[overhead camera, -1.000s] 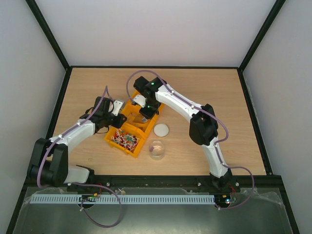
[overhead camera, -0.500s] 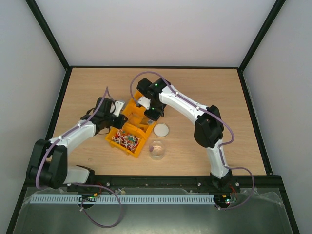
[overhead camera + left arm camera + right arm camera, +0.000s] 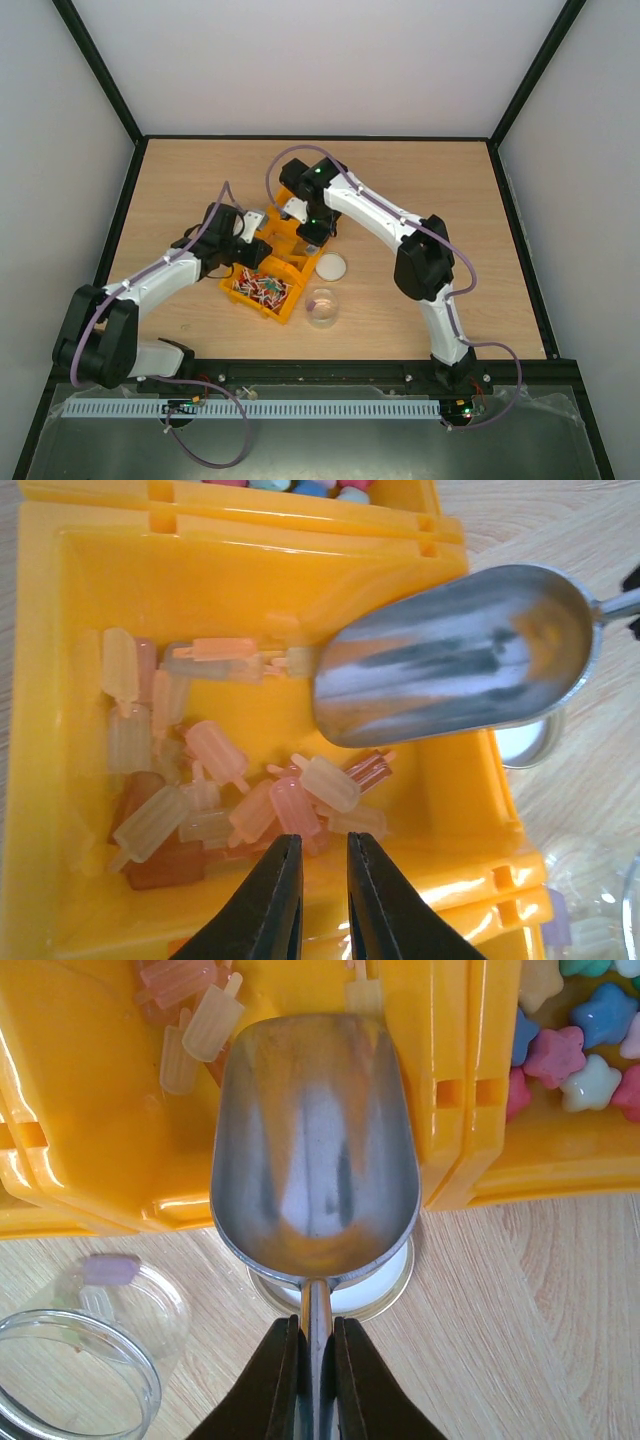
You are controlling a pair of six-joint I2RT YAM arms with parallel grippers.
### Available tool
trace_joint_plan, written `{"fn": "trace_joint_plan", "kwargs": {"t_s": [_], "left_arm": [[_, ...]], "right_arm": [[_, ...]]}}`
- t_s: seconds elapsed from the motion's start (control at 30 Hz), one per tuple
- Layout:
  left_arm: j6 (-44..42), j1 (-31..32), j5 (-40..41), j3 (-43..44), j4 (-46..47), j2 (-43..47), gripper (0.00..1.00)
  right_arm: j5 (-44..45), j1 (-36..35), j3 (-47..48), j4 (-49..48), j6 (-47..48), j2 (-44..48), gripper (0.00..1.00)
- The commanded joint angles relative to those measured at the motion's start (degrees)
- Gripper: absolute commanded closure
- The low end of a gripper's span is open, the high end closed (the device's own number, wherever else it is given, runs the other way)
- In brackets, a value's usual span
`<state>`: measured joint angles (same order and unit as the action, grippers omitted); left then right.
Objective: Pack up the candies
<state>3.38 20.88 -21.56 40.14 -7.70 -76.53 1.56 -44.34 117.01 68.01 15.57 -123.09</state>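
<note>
My right gripper (image 3: 315,1332) was clamped on the handle of the metal scoop (image 3: 315,1150), its empty bowl at the edge of the yellow bin (image 3: 470,1090) - the star-shaped candies (image 3: 585,1040) lay in the next compartment. The left gripper (image 3: 322,858) hung over the popsicle sweets (image 3: 215,800), jaws nearly together - I couldn't tell whether it pinched anything.

Lab enclosure: white walls (image 3: 300,60), black-framed wooden table (image 3: 440,180)

Scoop (image 3: 315,1150): brushed shiny metal. Bins (image 3: 250,590): glossy plastic. Table (image 3: 520,1310): matt wood. Jar (image 3: 150,1385): clear. Candies (image 3: 560,1055): matt.
</note>
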Motion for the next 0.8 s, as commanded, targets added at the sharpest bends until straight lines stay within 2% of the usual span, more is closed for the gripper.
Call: {"fn": "trace_joint_plan", "kwargs": {"t_s": [0.0,0.07,0.17,0.27,0.33,0.5,0.77], "left_arm": [[0.80,-2.53,-6.50,-0.85,0.24,2.11,0.85],[0.62,-4.31,-5.91,-0.34,-0.25,2.96,0.81],[-0.42,-6.43,-4.02,0.54,-0.12,4.89,0.68],[-2.24,-6.37,0.48,1.19,0.39,5.79,0.57],[-3.08,-6.35,3.29,1.44,0.10,4.32,0.53],[-3.48,-5.84,6.72,2.33,0.23,-1.31,0.53],[-2.90,-1.93,6.46,2.51,1.08,-3.47,0.63]], "right_arm": [[3.90,1.95,2.57,5.56,1.80,-2.06,0.99],[4.37,2.24,2.47,5.71,2.61,-1.04,0.99],[3.81,2.18,0.75,5.76,2.71,1.51,0.99],[3.45,1.99,-0.70,5.73,2.33,3.57,0.99],[3.70,1.82,-0.92,5.73,2.03,4.43,0.99],[5.22,0.87,-1.42,5.82,1.88,5.40,0.99],[6.15,-0.54,-5.61,5.82,1.73,4.90,0.99]]}}
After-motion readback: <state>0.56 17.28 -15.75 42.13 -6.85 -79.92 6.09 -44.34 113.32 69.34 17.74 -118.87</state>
